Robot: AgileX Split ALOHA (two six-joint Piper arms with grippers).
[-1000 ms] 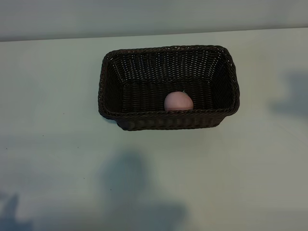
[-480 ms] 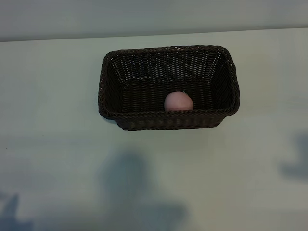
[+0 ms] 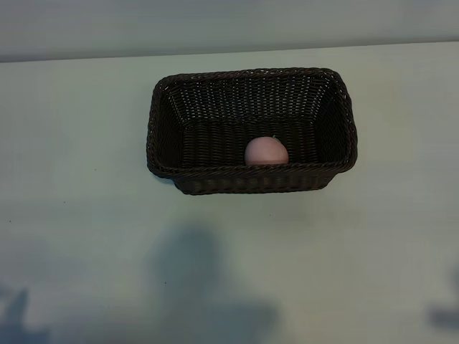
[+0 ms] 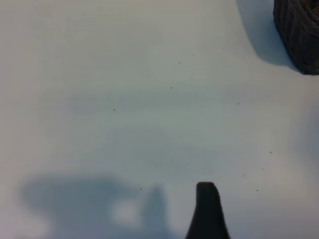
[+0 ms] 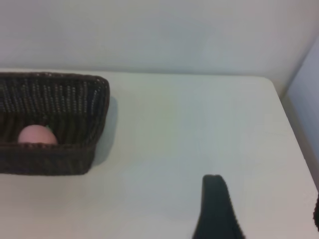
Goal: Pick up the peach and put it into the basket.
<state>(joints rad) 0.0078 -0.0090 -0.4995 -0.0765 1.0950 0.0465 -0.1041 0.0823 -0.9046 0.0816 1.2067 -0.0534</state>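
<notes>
The pale pink peach [image 3: 266,152] lies inside the dark brown wicker basket [image 3: 251,179], against its near wall and a little right of the middle. The right wrist view shows the same peach [image 5: 36,135] in the basket [image 5: 55,159], well away from my right gripper [image 5: 266,199]. That gripper is open, with bare table between its fingers. Only one dark finger [image 4: 207,214] of my left gripper shows, over bare table, with nothing at it. A corner of the basket [image 4: 299,30] is far from it. Neither arm appears in the exterior view.
The pale table [image 3: 86,215] spreads on all sides of the basket. A wall [image 5: 149,35] rises behind it, and the table's side edge [image 5: 294,124] runs close to my right gripper. Soft arm shadows [image 3: 193,287] lie on the near part.
A shadow at the right of the exterior view has slid from beside the basket toward the near edge. The peach and the basket have not moved.
</notes>
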